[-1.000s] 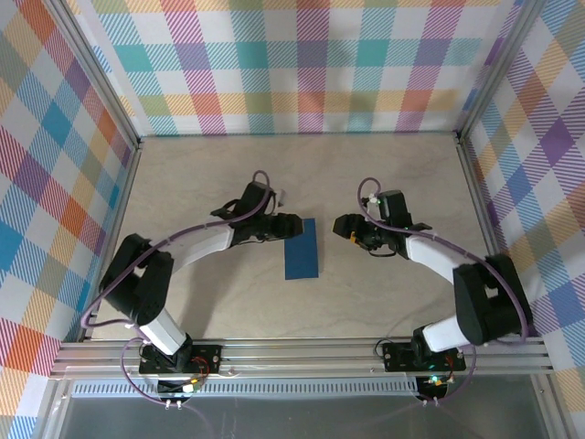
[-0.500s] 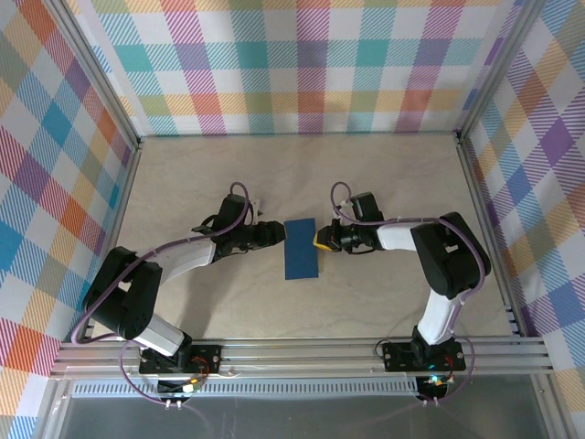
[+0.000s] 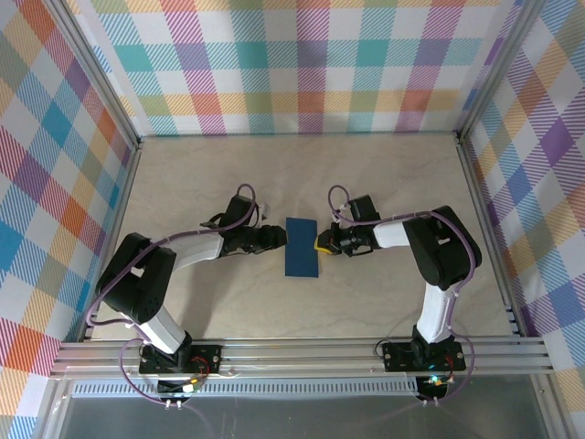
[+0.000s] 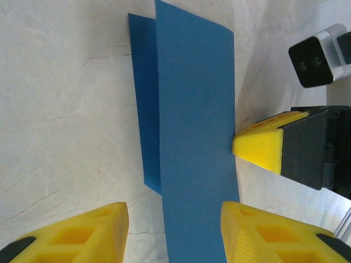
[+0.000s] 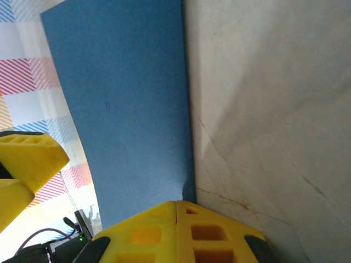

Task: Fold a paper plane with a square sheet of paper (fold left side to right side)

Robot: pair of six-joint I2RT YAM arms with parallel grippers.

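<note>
We found left gripper point(image 4: 174, 219) open astride paper point(image 4: 192, 126) | right gripper point(image 5: 176, 216) closed against its edge | risk judged: a push could skew the loose fold.

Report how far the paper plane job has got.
Done: the square sheet of paper is folded once into a narrow two-layer strip, with the layers slightly askew. In hand: the right gripper, shut, has its tip against the strip's right edge, while the left gripper stands open at its left side. Left: every later fold; no pointed nose or wings show yet.
</note>
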